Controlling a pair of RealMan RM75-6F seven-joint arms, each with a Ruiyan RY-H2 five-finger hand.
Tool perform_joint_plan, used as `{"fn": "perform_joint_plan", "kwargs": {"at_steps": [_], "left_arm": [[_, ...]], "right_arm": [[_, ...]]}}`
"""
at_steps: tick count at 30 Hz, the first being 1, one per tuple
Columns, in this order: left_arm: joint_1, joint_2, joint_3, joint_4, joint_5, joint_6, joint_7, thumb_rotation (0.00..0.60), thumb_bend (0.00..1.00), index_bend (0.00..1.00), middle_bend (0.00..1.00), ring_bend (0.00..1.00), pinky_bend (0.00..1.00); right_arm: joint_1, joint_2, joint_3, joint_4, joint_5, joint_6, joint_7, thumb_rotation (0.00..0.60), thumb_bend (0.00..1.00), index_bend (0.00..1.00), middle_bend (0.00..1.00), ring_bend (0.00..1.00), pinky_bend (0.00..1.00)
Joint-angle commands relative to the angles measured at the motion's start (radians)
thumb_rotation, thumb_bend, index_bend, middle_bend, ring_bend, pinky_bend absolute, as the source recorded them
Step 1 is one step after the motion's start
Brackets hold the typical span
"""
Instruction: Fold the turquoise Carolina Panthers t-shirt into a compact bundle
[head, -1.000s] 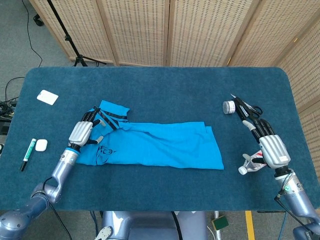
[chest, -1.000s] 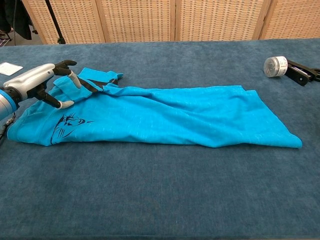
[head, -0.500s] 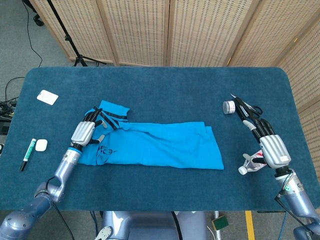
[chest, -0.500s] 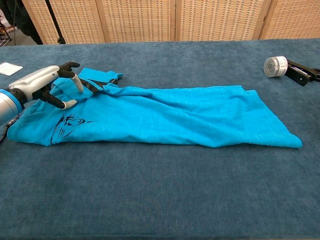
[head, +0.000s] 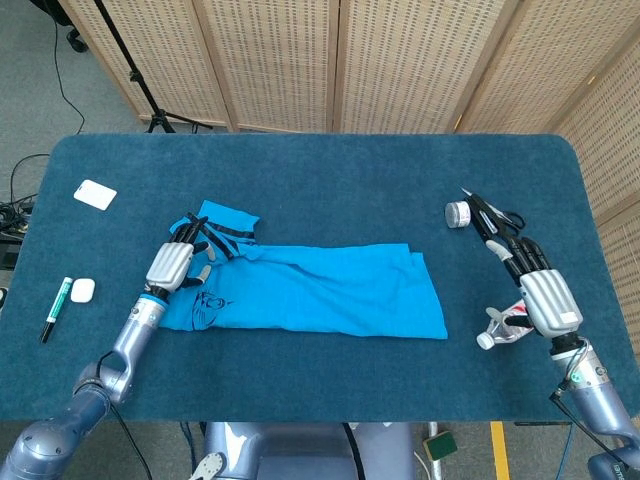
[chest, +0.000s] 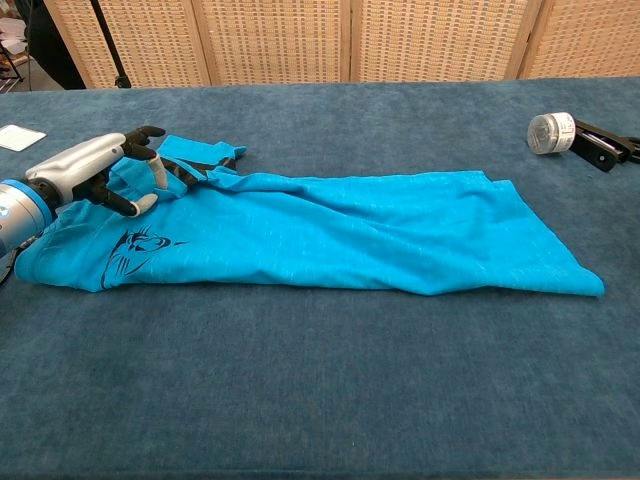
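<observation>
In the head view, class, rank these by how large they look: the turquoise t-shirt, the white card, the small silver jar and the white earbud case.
1. turquoise t-shirt
2. white card
3. small silver jar and white earbud case: too alike in apparent size to rank.

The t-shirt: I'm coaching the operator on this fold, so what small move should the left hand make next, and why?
Probably close the left hand on the sleeve end beneath it. The t-shirt lies as a long flat strip across the table, so it needs folding lengthwise, and that hand hovers over the logo end with fingers spread, apparently gripping nothing. The right hand sits well off the cloth.
</observation>
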Motion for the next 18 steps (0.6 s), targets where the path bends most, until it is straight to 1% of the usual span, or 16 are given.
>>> {"fn": "perform_joint_plan", "kwargs": {"at_steps": [1,10,18], "left_arm": [[0.001,-0.001,0.002,0.002,0.001,-0.001,-0.002,0.600,0.44,0.55,0.00,0.00,0.00],[-0.004,-0.003,-0.002,0.010,-0.001,-0.007,-0.003,0.600,0.46,0.62,0.00,0.00,0.00],[-0.026,0.011,0.014,0.030,0.026,0.024,0.016,0.600,0.45,0.63,0.00,0.00,0.00]], "right_arm": [[0.000,0.000,0.000,0.000,0.000,0.000,0.001,0.600,0.13,0.03,0.00,0.00,0.00],[0.000,0.000,0.000,0.001,-0.001,0.001,0.001,0.600,0.13,0.03,0.00,0.00,0.00],[0.000,0.000,0.001,0.003,0.001,0.000,0.003,0.600,0.13,0.03,0.00,0.00,0.00]]}}
